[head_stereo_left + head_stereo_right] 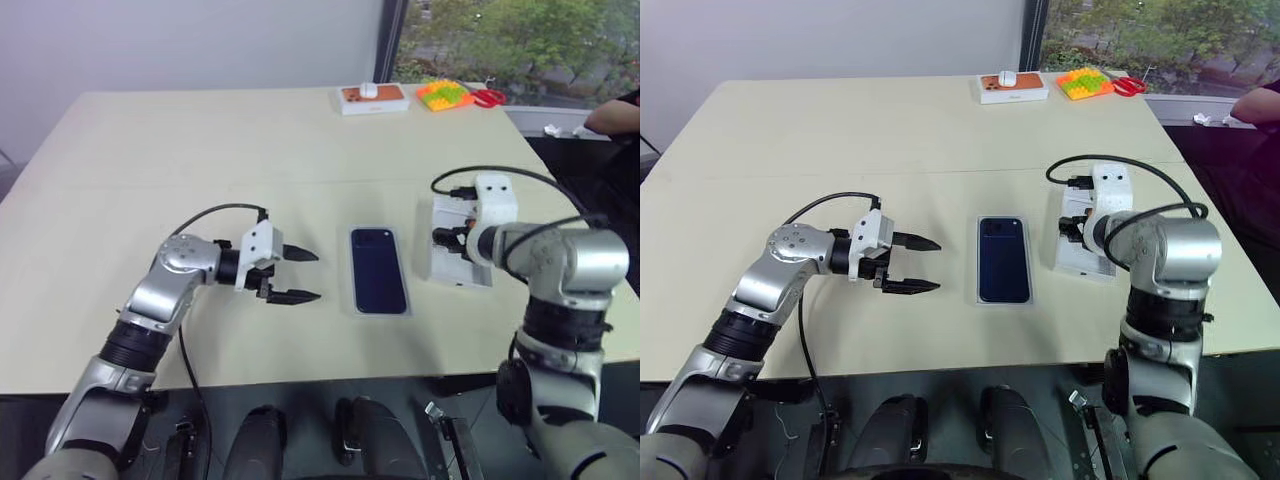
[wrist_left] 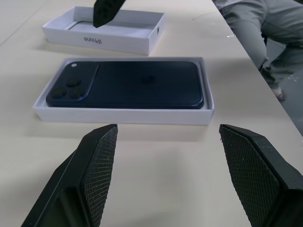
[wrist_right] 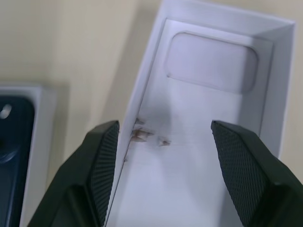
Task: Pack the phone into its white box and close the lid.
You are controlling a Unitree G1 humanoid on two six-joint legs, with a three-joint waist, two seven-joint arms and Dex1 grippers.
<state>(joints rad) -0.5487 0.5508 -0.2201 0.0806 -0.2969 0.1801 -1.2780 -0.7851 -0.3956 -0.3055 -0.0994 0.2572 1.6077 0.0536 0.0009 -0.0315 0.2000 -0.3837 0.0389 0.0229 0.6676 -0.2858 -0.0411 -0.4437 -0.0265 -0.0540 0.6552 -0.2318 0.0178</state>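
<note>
Lying in the white box, the phone faces up. "iPhone" marks the upturned lid beside it. Both the left gripper and the right gripper show spread fingers, holding nothing.

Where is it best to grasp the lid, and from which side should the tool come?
Probably across the lid's two long walls near the middle, from above. It lies open side up beside the box, so its thin upright walls give the open right tool parallel edges to pinch.

Dark navy phone (glossy), white box, white lid, beige table, orange-topped box.
</note>
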